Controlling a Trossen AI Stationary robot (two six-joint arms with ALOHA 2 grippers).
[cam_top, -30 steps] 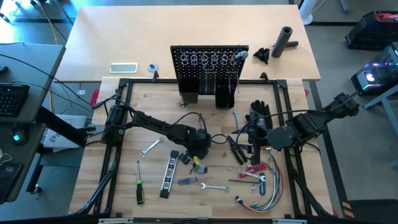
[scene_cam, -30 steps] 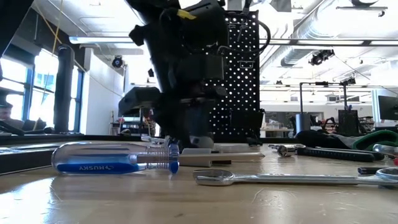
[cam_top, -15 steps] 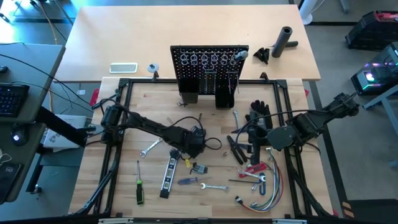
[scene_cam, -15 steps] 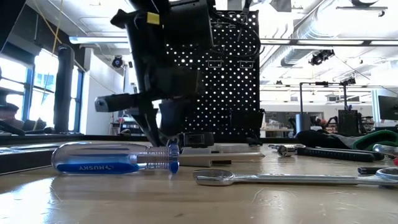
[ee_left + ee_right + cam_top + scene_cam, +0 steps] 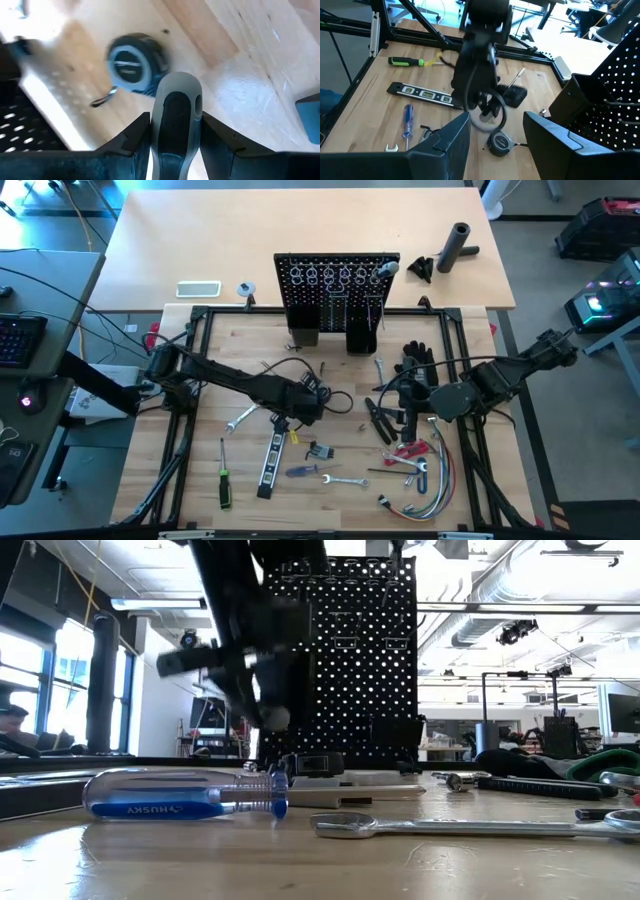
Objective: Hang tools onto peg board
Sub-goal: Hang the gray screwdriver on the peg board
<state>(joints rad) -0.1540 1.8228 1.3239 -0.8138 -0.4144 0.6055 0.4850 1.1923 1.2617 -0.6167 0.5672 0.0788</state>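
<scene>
My left gripper (image 5: pixel 290 418) hangs over the middle of the table, shut on a tool with a grey-and-black handle (image 5: pixel 176 107). The handle's rounded end (image 5: pixel 272 718) shows below the fingers, above the table. The black peg board (image 5: pixel 338 285) stands upright at the far edge, with ring hooks along its top row. Loose tools lie flat on the wood: a green-handled screwdriver (image 5: pixel 225 480), a black-yellow level (image 5: pixel 272 465), a blue screwdriver (image 5: pixel 185 795) and silver wrenches (image 5: pixel 470 827). My right gripper (image 5: pixel 405 415) waits open and raised at the right. My left gripper pinches the tool's grey-and-black handle (image 5: pixel 175 125) between its two fingers, which slant down from the table's left. The handle's rounded free end (image 5: pixel 177 82) sticks out past the fingertips. The tool is lifted clear of the table. Its other end sticks out on the gripper's far side.
A tape measure (image 5: pixel 131 65) lies on the wood under my left gripper. Black pliers (image 5: pixel 378 420), a red-handled tool (image 5: pixel 410 452) and coloured wires (image 5: pixel 430 490) lie near my right arm, a black glove (image 5: pixel 418 360) beyond them. A black frame (image 5: pixel 190 360) rims the work area.
My left gripper has risen from the table and drawn back toward the table's left edge, tipping less steeply downward. The tool has gone up with it and now hangs clear of the wood.
</scene>
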